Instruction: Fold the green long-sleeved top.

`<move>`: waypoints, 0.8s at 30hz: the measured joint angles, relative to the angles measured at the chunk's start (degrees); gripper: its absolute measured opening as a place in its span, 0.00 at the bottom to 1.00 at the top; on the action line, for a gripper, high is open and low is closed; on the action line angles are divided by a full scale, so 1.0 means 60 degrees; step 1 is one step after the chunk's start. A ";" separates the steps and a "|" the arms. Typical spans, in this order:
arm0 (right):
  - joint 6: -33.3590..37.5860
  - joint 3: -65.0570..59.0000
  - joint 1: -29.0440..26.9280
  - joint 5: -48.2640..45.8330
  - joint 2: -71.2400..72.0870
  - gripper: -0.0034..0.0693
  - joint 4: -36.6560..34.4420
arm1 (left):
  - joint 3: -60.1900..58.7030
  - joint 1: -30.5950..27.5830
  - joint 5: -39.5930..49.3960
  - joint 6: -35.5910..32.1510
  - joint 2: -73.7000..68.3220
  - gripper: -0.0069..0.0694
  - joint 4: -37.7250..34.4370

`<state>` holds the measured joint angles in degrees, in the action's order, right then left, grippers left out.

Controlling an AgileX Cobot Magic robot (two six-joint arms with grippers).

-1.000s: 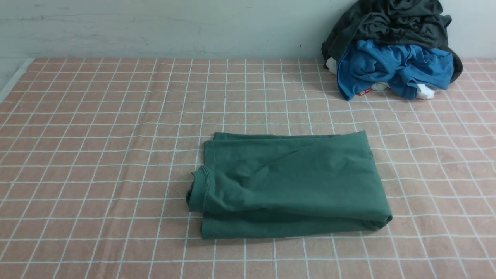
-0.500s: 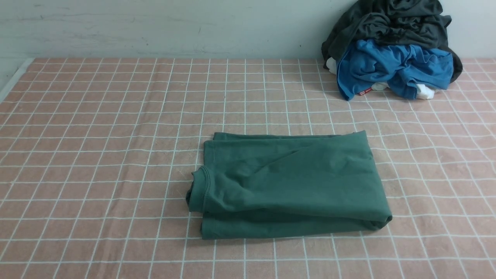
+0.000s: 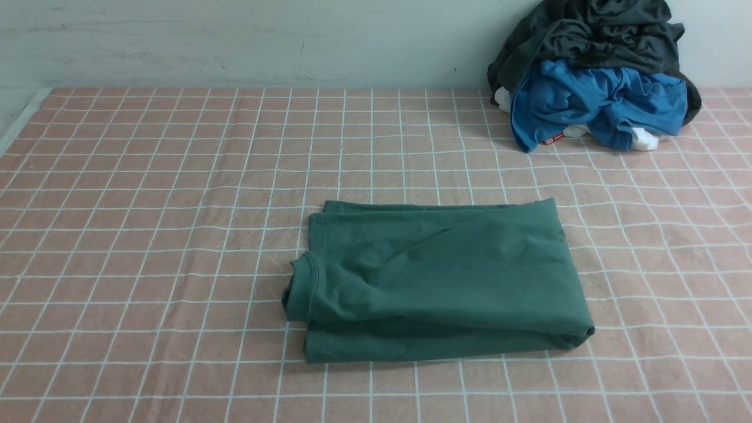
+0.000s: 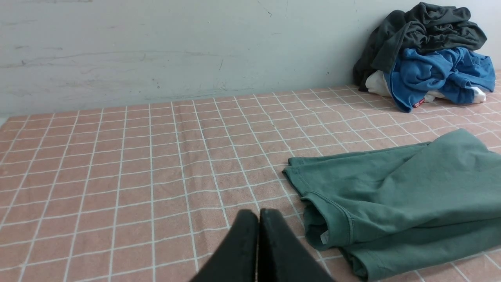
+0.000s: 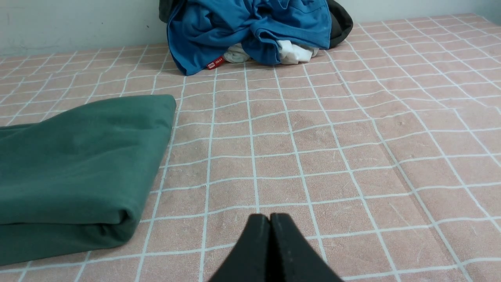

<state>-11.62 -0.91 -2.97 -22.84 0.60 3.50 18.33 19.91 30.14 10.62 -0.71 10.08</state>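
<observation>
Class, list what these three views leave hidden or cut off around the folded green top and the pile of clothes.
- Green long-sleeved top: sleeves and cuffs hidden inside the folds, every view.
- Neck label: too small to read, left wrist view.
- White fabric: mostly buried under the blue garment.
- Charcoal garment: cut off by the front view's top edge.

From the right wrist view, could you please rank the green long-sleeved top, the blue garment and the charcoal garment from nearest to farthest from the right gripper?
1. The green long-sleeved top, folded, beside the shut right gripper.
2. The blue garment, crumpled by the far wall.
3. The charcoal garment, behind the blue one.
</observation>
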 joint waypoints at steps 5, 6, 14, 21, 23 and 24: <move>0.0000 0.0000 0.0000 0.0000 0.0000 0.03 0.0000 | 0.0000 0.0000 -0.0008 -0.0011 0.0000 0.09 0.0508; 0.0000 0.0000 0.0000 0.0000 0.0000 0.03 0.0000 | 0.0000 0.0000 -0.0028 -0.0017 0.0000 0.09 0.0584; 0.0000 0.0000 0.0000 0.0002 0.0000 0.03 0.0000 | -0.0195 -0.1109 -0.0634 -0.1330 0.0000 0.09 -0.1144; 0.0000 0.0000 0.0000 0.0010 0.0000 0.03 0.0000 | -0.1736 -0.3551 -0.2247 -0.3274 0.0173 0.09 -0.3044; 0.0000 0.0000 0.0000 0.0010 0.0000 0.03 0.0000 | -0.2146 -0.3848 -0.2348 -0.3265 0.0219 0.09 -0.2854; 0.0000 0.0000 0.0000 0.0010 0.0000 0.03 0.0000 | -0.2373 -0.3917 -0.2359 -0.3233 0.0219 0.09 -0.2640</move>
<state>-11.62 -0.91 -2.97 -22.78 0.60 3.50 4.09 -3.59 15.99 -8.78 0.60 -5.77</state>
